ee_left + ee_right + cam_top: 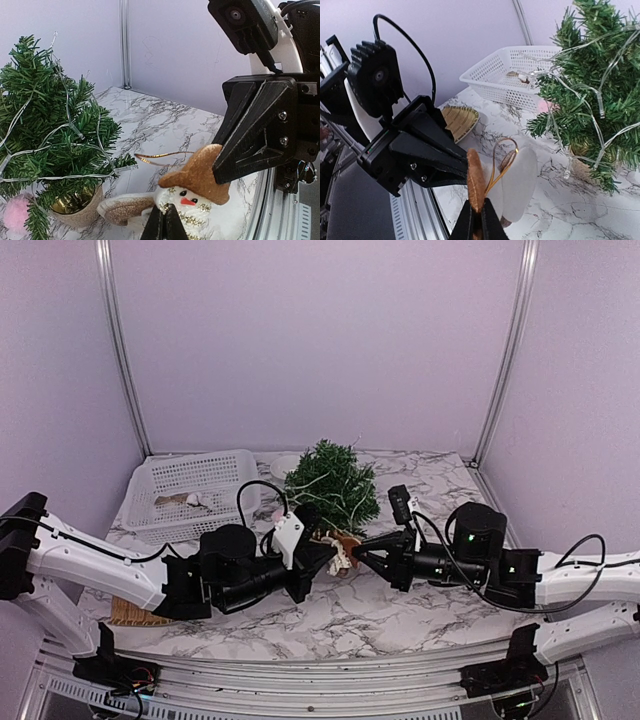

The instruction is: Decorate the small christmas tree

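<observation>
The small christmas tree (332, 485) stands at the back centre in a tan woven pot, wound with a clear light string; it also shows in the left wrist view (55, 135) and the right wrist view (592, 95). A snowman ornament (343, 551) with a brown hat (200, 175) and a gold hanging loop (504, 160) is held just in front of the tree, between both grippers. My left gripper (328, 554) is shut on the snowman's body (162, 225). My right gripper (360, 552) is shut on the hat's edge (476, 220).
A white plastic basket (195, 490) with a few ornaments sits at the back left. A wicker plate (135, 613) lies by the left arm. A small white bowl (285, 465) is behind the tree. A pink pom-pom (15, 212) hangs low on the tree.
</observation>
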